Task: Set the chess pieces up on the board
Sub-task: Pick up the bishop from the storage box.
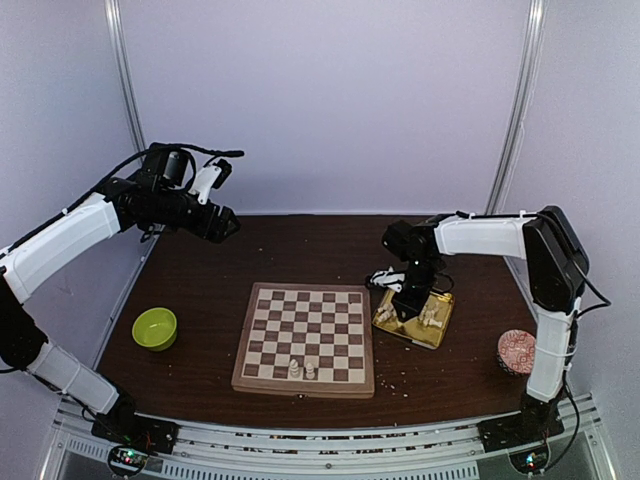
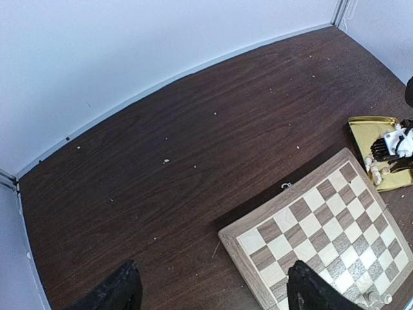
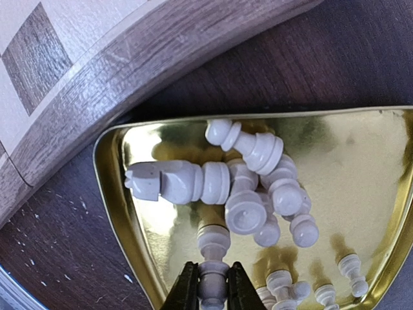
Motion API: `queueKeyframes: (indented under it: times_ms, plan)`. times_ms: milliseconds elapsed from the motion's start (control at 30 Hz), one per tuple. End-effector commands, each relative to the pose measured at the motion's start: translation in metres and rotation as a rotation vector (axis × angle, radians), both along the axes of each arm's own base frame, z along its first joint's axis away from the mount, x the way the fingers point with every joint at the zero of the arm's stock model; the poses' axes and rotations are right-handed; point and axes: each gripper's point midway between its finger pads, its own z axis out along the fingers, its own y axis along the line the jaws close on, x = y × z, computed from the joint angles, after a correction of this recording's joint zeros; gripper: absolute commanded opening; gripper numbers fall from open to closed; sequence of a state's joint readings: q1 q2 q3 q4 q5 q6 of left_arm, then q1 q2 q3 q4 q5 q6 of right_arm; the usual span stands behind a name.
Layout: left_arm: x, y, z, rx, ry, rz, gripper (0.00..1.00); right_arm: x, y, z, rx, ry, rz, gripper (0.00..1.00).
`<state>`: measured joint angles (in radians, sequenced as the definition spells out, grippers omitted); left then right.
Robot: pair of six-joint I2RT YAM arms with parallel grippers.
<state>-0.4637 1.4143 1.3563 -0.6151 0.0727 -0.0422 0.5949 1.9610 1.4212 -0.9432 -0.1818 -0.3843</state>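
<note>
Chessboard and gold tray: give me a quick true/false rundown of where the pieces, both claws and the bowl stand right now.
1. Two white pieces stand on the near row of the chessboard. True.
2. The right claw is closed on a white chess piece in the gold tray. True.
3. The left claw holds a piece. False: it is open and empty, raised above the table's far-left part.
4. The green bowl sits right of the chessboard. False: it sits left of it.
5. The gold tray is empty. False: a heap of white pieces lies in it.
</note>
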Motion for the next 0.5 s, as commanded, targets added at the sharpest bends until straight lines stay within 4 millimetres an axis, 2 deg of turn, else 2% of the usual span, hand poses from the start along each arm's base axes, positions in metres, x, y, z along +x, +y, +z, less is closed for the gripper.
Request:
queueKeyframes:
  times_ms: [0, 467]
  plan:
    - [0.000, -0.003, 0.005, -0.017, -0.009, -0.016, 0.79, 0.001, -0.003, 0.015, 0.016, -0.042, -0.012, 0.08]
    - [0.000, -0.003, 0.004, -0.017, -0.008, -0.019, 0.79, -0.019, 0.014, 0.029, 0.136, 0.039, 0.041, 0.04]
